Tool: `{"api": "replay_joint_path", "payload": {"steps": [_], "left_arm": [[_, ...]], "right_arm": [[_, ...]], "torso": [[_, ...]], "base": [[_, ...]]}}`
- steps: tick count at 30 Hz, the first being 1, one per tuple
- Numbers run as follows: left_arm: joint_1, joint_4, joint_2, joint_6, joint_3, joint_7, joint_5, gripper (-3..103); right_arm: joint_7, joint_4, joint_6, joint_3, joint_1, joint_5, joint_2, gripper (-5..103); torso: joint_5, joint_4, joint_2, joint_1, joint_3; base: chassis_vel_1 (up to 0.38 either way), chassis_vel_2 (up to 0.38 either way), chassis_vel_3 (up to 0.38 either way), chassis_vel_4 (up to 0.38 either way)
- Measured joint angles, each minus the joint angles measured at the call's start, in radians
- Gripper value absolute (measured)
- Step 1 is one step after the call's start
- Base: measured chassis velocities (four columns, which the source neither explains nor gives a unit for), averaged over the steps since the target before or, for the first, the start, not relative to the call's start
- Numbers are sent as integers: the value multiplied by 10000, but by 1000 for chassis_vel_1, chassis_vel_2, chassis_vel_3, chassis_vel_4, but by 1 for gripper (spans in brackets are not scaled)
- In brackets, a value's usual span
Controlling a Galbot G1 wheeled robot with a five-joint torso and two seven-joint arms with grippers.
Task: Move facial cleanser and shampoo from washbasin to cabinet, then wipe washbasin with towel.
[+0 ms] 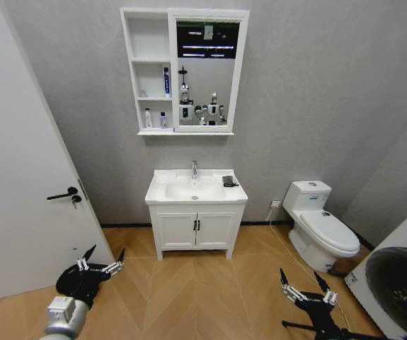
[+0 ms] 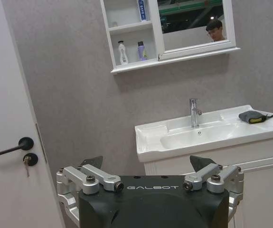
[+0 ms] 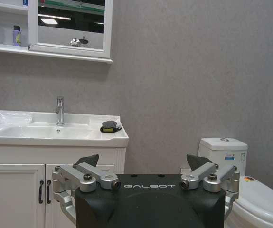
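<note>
The left gripper (image 1: 98, 263) hangs low over the wood floor, its black-tipped fingers (image 2: 91, 162) spread wide and holding nothing. Up and ahead of them, high on the wall, the white wall-hung cabinet with open shelf niches and a mirror panel (image 1: 150, 71) already carries a white bottle (image 2: 122, 52) and a small purple bottle (image 2: 141, 50) on its lowest shelf, plus a blue-and-white tube (image 1: 166, 81) one shelf up — so the bottle transfer looks done. Lower, between the two arms and well ahead of both, stands the white rectangular ceramic washbasin with its oval bowl and chrome tap (image 1: 166, 192). The small dark grey folded towel (image 1: 228, 180) lies on its right rear corner, beside the tap, long axis roughly across the counter — nearer the right arm, I judge. The right gripper (image 1: 308, 289) also waits low, fingers (image 3: 197, 162) splayed and empty, the towel ahead, above and to their left.
</note>
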Motion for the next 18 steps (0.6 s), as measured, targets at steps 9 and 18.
{"api": "replay_joint_path", "payload": {"steps": [9, 18], "left_arm": [[-5, 0, 0, 0, 1, 0, 0, 100], [-3, 0, 0, 0, 1, 0, 0, 100]], "right_arm": [[-1, -1, 0, 0, 5, 0, 0, 100], [-1, -1, 1, 0, 4, 0, -1, 100]], "torso": [[10, -7, -10, 21, 9], [13, -5, -7, 11, 5]], "base": [[-15, 6, -1, 16], [-70, -41, 70, 43]]}}
